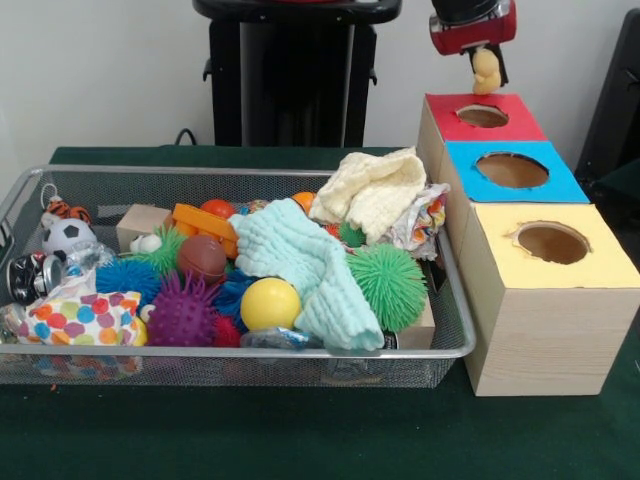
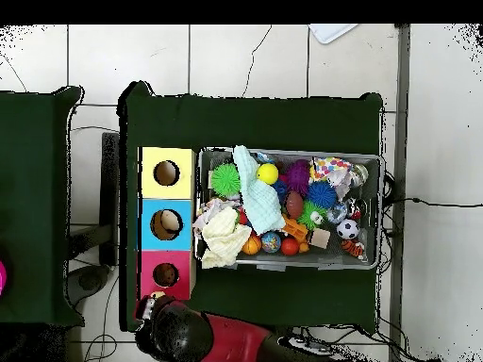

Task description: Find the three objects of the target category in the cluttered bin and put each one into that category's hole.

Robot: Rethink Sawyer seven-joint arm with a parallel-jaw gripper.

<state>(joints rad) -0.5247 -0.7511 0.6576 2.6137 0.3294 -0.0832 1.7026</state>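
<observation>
Hovering above the red box (image 1: 483, 120), hand (image 1: 487, 68) closed on a small yellowish toy (image 1: 486, 72), perhaps a duck.

A table covered in dark green cloth (image 1: 300, 440) carries two things. A shallow wire mesh bin (image 1: 200, 362), heaped with toys and cloths, sits on the left in the front view. Just beside its right end stands a row of three wooden boxes, each with a round hole on top: yellow (image 1: 555, 300) nearest, blue (image 1: 512, 170) in the middle, red (image 1: 480, 118) farthest.
</observation>
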